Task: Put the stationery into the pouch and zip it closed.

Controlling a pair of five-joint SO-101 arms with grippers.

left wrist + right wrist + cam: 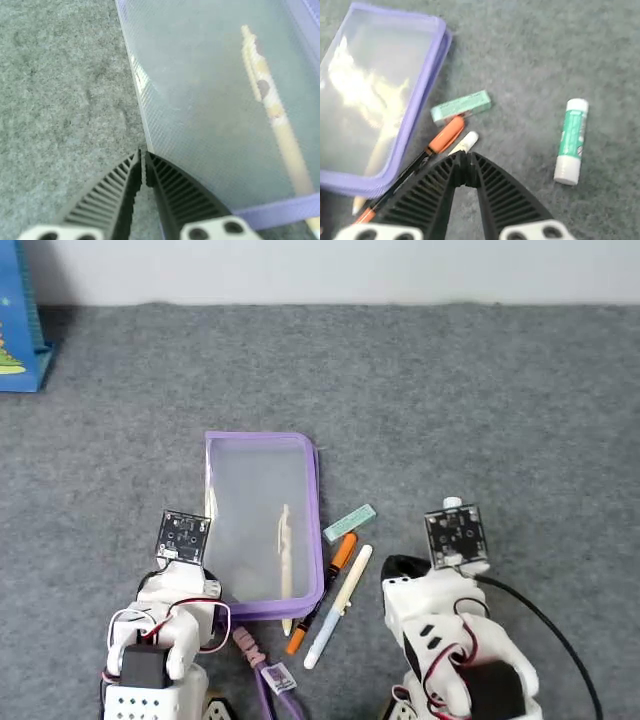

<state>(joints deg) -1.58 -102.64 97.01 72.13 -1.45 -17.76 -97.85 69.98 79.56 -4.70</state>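
Left gripper [142,162] pressed shut, empty, right at the long edge of the pouch [200,90]: clear, purple-trimmed, flat on grey carpet [60,100], cream pen [272,112] showing through. Right gripper [465,161] likewise closed, empty, just above white pen [465,141] and orange pen [445,136]; green eraser [460,106] beyond, glue stick [571,141] well aside.

1. Soft, even light covers the grey carpet [480,390]; shadows are faint.
2. White glare spreads over the clear face of the pouch [375,95] (right wrist view).
3. The glue stick [571,141] casts a thin, soft shadow.
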